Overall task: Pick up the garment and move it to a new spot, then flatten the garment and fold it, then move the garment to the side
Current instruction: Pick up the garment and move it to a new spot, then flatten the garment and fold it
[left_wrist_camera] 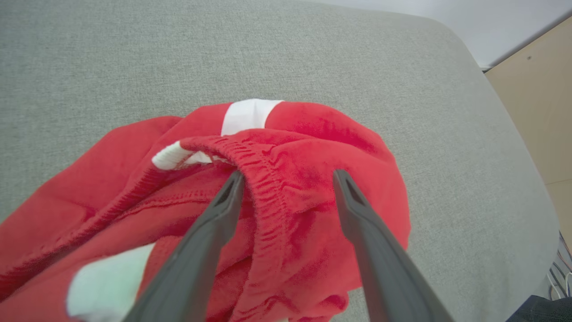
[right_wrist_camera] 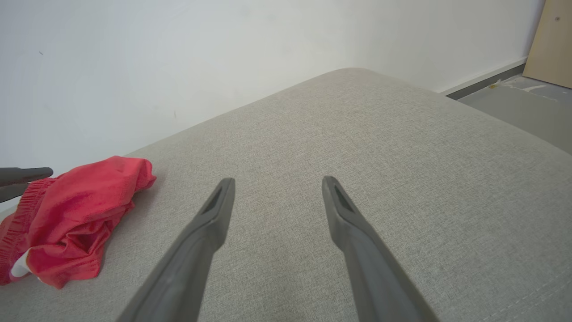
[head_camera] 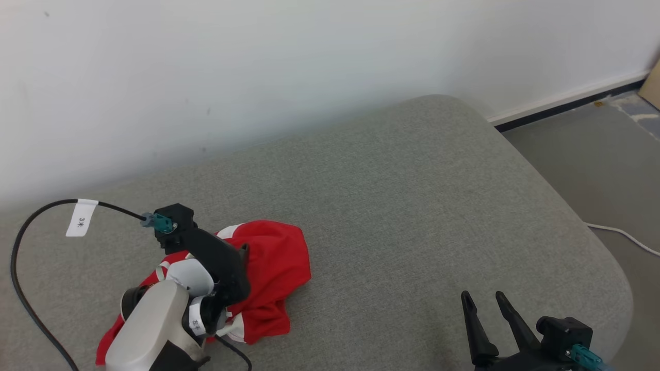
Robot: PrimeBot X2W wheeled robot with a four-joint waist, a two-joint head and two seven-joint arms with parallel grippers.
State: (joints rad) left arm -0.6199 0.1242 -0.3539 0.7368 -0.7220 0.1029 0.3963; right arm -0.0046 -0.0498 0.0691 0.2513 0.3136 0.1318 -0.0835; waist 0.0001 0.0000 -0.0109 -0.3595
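— Holding anything?
— No. My left gripper [left_wrist_camera: 288, 179] is spread wide, fingers either side of the crumpled red garment with white trim [left_wrist_camera: 313, 134], at its elastic waistband [left_wrist_camera: 268, 192].
— Where's it lying?
— On the grey fabric cushion [head_camera: 412, 180], left side. My right gripper [right_wrist_camera: 277, 181] hangs agape, well apart.

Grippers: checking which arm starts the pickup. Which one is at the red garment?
The left gripper: its open fingers straddle the gathered waistband of the red garment. The right gripper is open over grey cushion, away from it.
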